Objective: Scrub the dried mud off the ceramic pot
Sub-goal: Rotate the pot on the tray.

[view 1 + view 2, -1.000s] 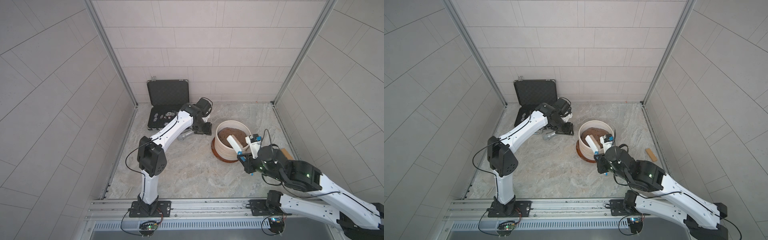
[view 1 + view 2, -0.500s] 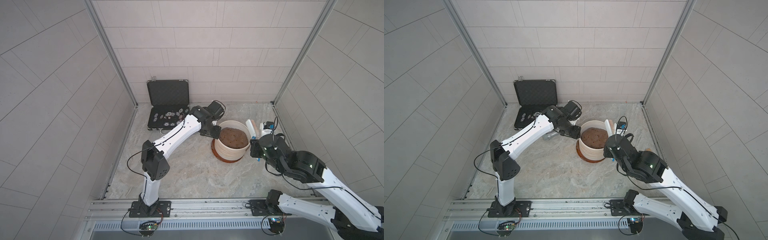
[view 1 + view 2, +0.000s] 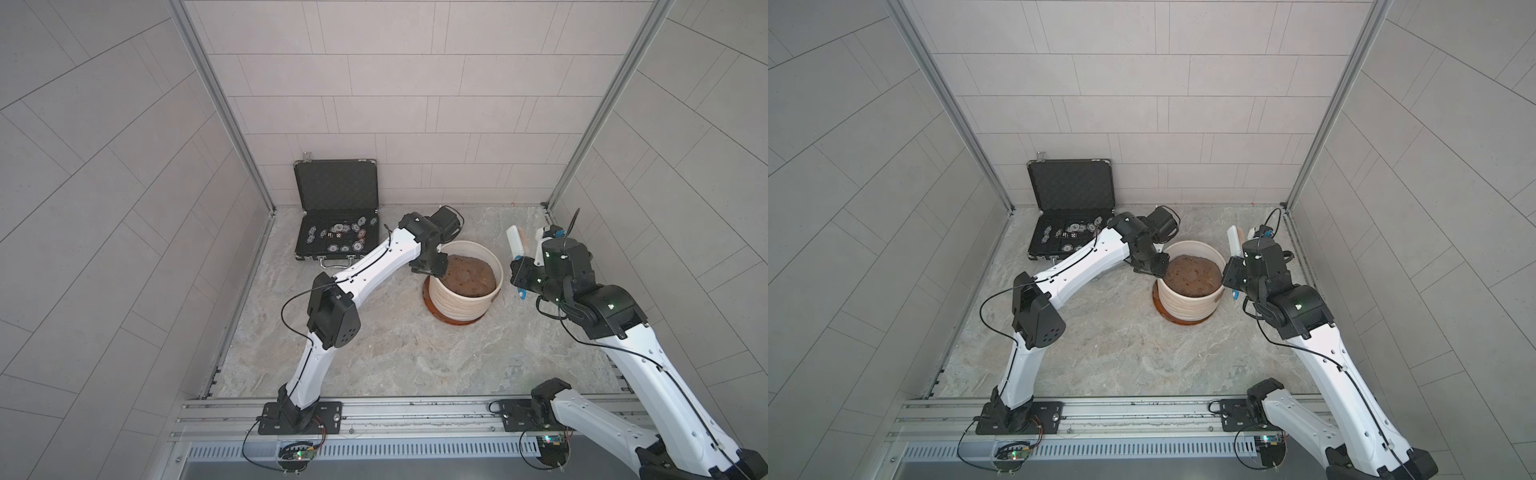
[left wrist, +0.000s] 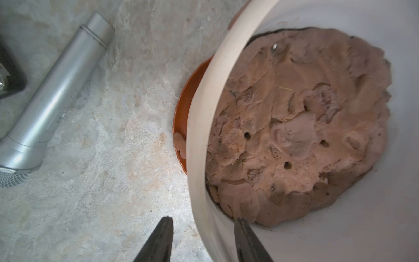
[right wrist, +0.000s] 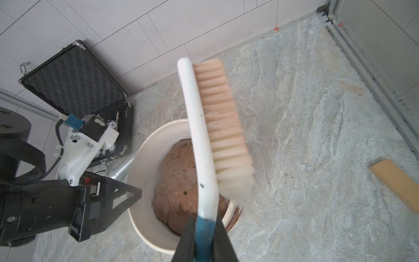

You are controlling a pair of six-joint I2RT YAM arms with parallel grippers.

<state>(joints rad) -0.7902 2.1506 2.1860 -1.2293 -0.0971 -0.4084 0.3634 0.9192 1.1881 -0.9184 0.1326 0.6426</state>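
The far-left rim of the ceramic pot (image 4: 205,108) runs between the parted jaws of the left gripper (image 4: 201,221). The right gripper (image 5: 205,221), clamped on a scrub brush (image 5: 199,127), hangs just right of the pot.

Both top views hang high over the six o'clock edge and tilt steeply down toward the pale grey tiled wall (image 3: 415,104) at twelve. Wide and distant, they take in the whole mottled grey stone floor (image 3: 395,353) (image 3: 1121,345) and nearly repeat each other, with a slight sideways shift. The left wrist camera sits very close over the ten o'clock rim of the wide cream-white ribbed ceramic pot (image 4: 204,113), looking almost straight down. The right wrist camera stands farther off at the pot's three o'clock, facing ten o'clock along the white plastic scrubbing brush (image 5: 199,136) toward the open black foam-lined case (image 5: 74,86). All four share the pot and its lumpy brown soil mound (image 4: 294,124).
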